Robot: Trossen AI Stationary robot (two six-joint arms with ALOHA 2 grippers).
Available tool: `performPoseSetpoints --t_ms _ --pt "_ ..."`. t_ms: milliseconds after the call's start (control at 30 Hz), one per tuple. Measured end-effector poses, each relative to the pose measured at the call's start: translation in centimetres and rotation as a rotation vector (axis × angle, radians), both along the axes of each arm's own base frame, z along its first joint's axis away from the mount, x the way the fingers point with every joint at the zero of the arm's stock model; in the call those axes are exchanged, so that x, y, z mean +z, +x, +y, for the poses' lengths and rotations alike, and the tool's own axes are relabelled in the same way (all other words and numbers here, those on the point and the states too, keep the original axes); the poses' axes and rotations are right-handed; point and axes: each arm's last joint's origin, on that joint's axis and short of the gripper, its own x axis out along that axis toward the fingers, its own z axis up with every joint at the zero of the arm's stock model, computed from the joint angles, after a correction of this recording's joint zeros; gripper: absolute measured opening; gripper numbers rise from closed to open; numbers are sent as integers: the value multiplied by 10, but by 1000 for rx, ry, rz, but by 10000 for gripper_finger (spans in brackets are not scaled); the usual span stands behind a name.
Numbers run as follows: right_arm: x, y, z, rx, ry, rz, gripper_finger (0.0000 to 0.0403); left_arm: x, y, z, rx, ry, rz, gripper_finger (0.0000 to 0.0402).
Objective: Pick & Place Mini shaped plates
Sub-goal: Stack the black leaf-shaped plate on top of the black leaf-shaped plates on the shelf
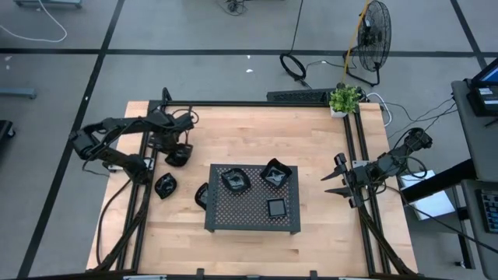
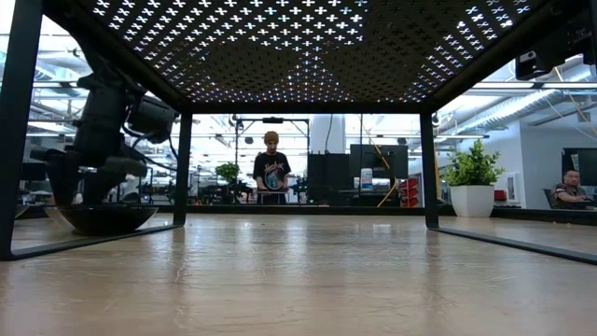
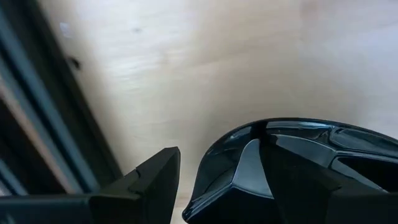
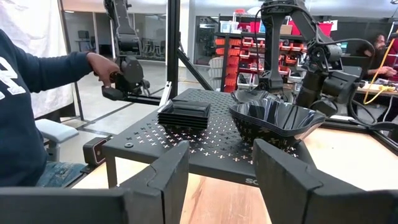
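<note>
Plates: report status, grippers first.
Left gripper open, down over a plate at table's left, one finger inside its rim. Right gripper open, empty, waiting at right edge. Three stacks of plates on tray; two more plates beside it. Nothing in the way.

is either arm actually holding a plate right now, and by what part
The left end effector straddles the rim of a mini plate resting on the table, open, not gripping. The right end effector is open and empty.
</note>
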Motion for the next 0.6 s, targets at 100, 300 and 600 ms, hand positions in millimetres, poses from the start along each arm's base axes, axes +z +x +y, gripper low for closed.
performPoseSetpoints --t_ms 100,300,600 --pt "0 0 0 0 0 0 165 0 2 -2 -23 -10 -12 232" --pt "0 0 0 0 0 0 165 -1 5 -1 -76 7 -39 232" --pt "0 0 0 0 0 0 165 -1 9 1 -104 -5 -109 232"
